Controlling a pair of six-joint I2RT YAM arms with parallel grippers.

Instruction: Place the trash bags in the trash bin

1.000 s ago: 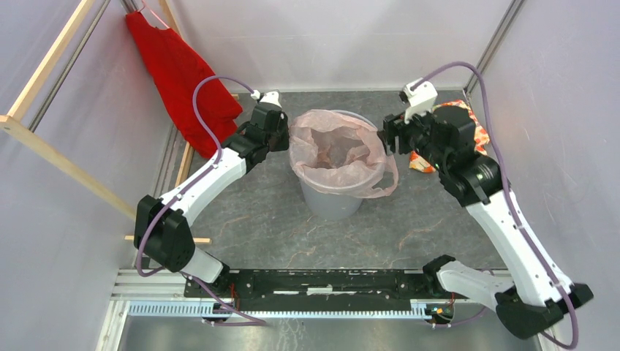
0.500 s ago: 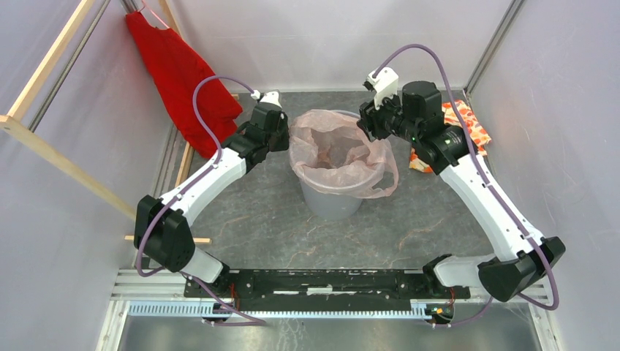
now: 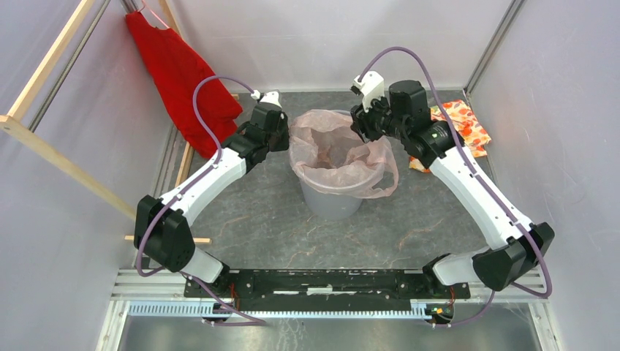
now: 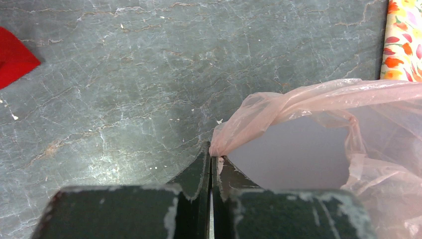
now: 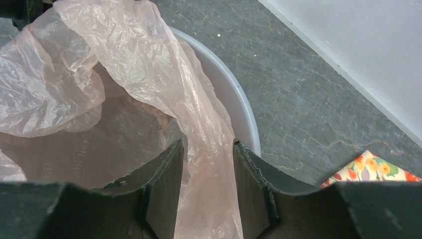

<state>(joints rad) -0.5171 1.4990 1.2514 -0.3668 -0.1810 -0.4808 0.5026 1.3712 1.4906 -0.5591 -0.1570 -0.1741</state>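
Legible markings: none. No text, label, brand, number or sign can be read in any view, whether on the trash bag (image 3: pixel 340 150) or the trash bin (image 3: pixel 333 203).

Bright, even light is cast from above; only soft shadows are thrown on the table (image 3: pixel 278 227) (a mild sheen shows up close). Details are rendered sharply.

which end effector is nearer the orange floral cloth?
Right. Right end effector: at the round grey plastic bin's rim nearest the orange floral cloth. Left end effector: opposite rim.
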